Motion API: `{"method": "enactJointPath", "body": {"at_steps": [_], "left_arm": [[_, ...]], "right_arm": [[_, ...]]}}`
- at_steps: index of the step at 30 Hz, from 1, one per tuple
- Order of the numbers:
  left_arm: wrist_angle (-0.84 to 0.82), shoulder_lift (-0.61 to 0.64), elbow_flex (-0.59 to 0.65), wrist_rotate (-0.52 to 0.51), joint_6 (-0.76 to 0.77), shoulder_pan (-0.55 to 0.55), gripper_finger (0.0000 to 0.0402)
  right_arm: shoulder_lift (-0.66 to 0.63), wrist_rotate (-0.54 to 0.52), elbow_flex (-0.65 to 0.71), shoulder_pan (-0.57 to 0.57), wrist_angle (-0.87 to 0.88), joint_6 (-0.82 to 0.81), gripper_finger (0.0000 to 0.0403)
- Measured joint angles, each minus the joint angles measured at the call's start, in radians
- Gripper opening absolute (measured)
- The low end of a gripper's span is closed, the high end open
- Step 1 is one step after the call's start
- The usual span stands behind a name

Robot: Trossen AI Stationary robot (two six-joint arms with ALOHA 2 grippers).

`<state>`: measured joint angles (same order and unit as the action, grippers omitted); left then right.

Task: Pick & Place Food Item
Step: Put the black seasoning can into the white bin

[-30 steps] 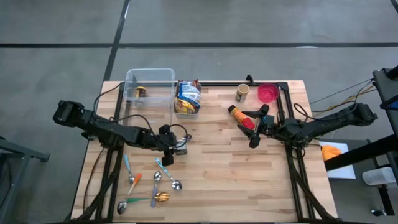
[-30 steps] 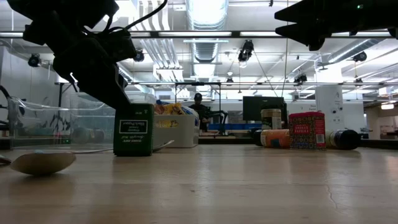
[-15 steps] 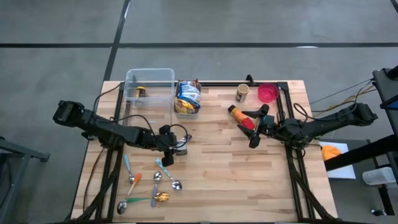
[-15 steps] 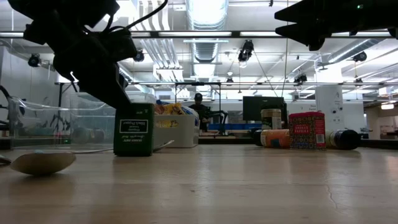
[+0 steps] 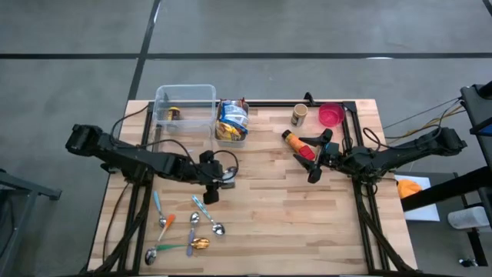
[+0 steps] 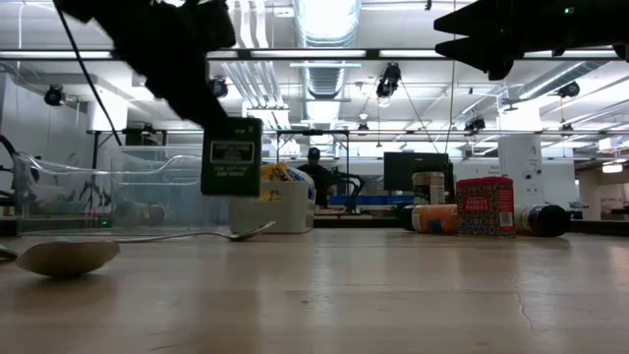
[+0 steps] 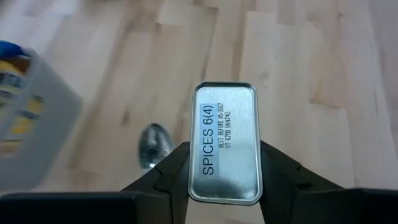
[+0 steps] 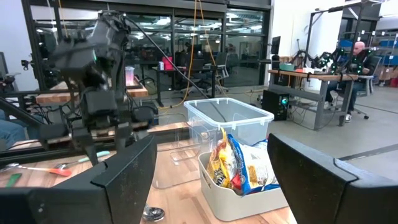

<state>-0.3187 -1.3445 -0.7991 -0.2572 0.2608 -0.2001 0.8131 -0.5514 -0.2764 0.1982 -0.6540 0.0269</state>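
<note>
Wooden planks make up the surface (image 5: 269,208), with an open workshop beyond it where a person (image 6: 314,169) sits far off. A second ago the green spice tin (image 6: 231,156) stood on the wood; now it hangs clear of the surface, lifted and tilted slightly, over the left-centre of the surface. The left gripper (image 7: 224,168) has risen with it, its fingers (image 7: 168,171) clamped on the tin's two sides, the metal base with its printed label facing the wrist camera. Below it a spoon (image 7: 153,143) lies on the wood. A clear bin (image 5: 184,108) and a snack tub (image 5: 231,123) sit by the far edge, spoons (image 5: 188,227) near the front-left corner. The right gripper (image 5: 315,158) waits unmoved over the right side, fingers (image 8: 118,177) spread and holding nothing.
</note>
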Motion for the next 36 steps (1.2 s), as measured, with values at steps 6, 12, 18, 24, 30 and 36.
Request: {"method": "enactJointPath", "body": {"at_steps": [6, 12, 18, 24, 30, 36], "left_arm": [[-0.269, 0.001, -0.199, -0.166, 0.073, 0.001, 0.0137], [-0.505, 0.003, -0.377, -0.363, 0.167, 0.006, 0.0137], [-0.632, 0.040, -0.466, -0.447, 0.236, 0.057, 0.0137], [-0.687, 0.134, -0.452, -0.484, 0.333, 0.192, 0.0137], [-0.690, 0.195, -0.440, -0.434, 0.320, 0.408, 0.0137], [-0.690, 0.177, -0.439, -0.338, 0.266, 0.641, 0.0137]], "right_arm": [[0.000, 0.000, 0.000, 0.000, 0.000, 0.000, 0.0304], [0.000, 0.000, 0.000, 0.000, 0.000, 0.000, 0.0304], [0.000, 0.000, 0.000, 0.000, 0.000, 0.000, 0.0304], [0.000, 0.000, -0.001, 0.000, 0.010, 0.000, 0.0304], [0.000, 0.000, -0.001, 0.000, 0.015, 0.000, 0.0304], [0.000, 0.000, -0.001, 0.000, 0.015, 0.000, 0.0304]]}}
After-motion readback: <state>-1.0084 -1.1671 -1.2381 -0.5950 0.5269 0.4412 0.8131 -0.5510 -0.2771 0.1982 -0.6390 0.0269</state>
